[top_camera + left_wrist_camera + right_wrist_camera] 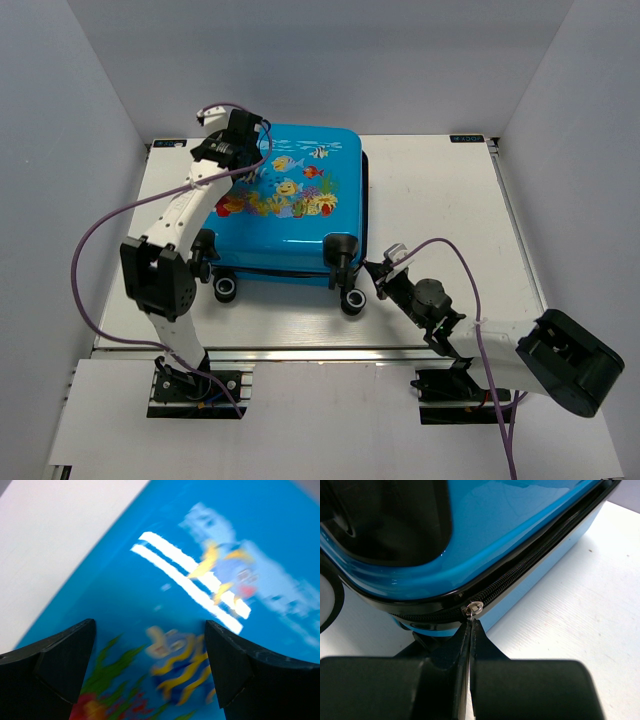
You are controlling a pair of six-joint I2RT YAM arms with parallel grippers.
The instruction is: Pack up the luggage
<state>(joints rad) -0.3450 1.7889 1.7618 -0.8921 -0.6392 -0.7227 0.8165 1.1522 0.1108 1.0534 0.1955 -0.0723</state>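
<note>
The luggage (290, 205) is a bright-blue suitcase lying flat with its fish-print lid closed and its wheels toward me. My left gripper (243, 150) is open and hovers close over the lid's far left part, its fingers (60, 665) spread above the printed fish (180, 655). My right gripper (378, 272) is at the near right corner by a wheel (352, 300). It is shut on the thin pull tab of the zipper slider (474, 607), on the black zipper (530, 565) between lid and base.
The white tabletop (440, 210) extends right of the suitcase. Grey walls enclose the table at the back and both sides. A purple cable (110, 230) loops off the left arm.
</note>
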